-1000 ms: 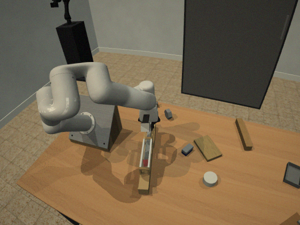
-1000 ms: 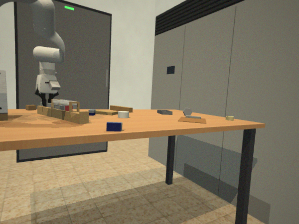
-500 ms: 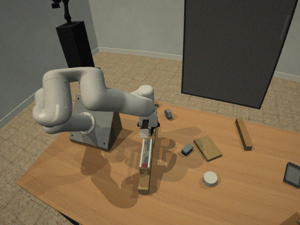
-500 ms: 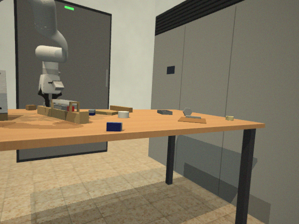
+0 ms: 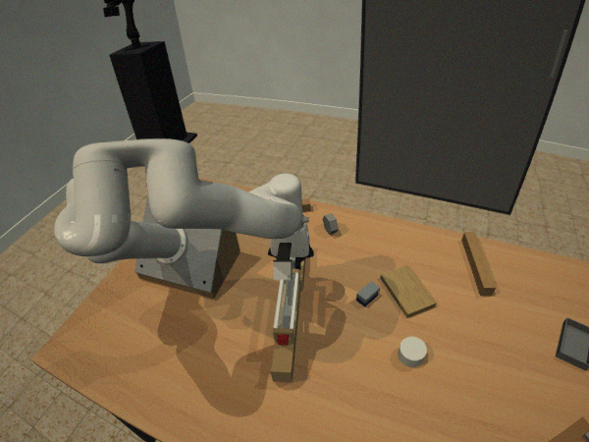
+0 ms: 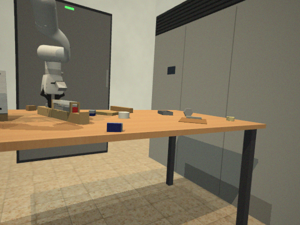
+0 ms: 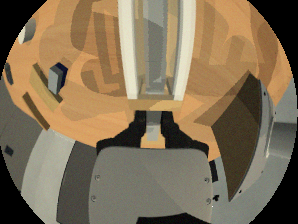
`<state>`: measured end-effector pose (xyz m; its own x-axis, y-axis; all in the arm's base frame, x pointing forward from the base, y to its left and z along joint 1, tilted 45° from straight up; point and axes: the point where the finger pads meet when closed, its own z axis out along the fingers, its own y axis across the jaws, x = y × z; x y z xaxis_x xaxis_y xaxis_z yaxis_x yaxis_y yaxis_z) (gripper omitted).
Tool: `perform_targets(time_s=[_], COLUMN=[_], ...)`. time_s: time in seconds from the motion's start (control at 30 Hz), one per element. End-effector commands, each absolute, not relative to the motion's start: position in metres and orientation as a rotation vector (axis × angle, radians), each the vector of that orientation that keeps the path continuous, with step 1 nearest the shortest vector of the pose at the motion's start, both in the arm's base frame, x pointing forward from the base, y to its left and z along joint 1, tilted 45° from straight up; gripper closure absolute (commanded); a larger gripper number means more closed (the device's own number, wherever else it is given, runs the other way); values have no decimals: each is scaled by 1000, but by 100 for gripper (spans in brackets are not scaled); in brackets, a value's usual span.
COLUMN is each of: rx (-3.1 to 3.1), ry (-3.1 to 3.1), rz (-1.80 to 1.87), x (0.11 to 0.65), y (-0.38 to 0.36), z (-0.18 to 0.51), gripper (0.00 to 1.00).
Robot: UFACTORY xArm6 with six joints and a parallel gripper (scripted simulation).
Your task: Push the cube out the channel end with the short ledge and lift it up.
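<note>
While the gripper [image 7: 153,124] is clenched on a grey pusher stick [image 5: 290,295] run down the channel [image 5: 286,306], the red cube [image 5: 282,338] sits at the channel's far mouth by the ledge [image 5: 283,363], so push nearly done, pickup and lift left

The wooden table [image 5: 147,319] carries the arm's grey base [image 5: 196,260] at its back left. Just right of the base lies the channel [image 5: 286,314]. Further right of the channel lie a blue-grey block [image 5: 368,293], a flat board [image 5: 407,290], a white disc [image 5: 412,351], a long wooden bar [image 5: 478,262] and a dark tray [image 5: 574,343]
</note>
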<state>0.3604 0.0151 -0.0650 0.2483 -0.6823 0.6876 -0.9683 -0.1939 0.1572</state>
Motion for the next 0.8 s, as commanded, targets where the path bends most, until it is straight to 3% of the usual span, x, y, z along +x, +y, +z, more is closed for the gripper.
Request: perform_targets(time_s=[0.0, 0.77], rx=[1955, 1955], ry=[-1500, -1500], rz=[650, 650], x=[363, 365], y=[12, 8], z=[-61, -56], gripper=[100, 100])
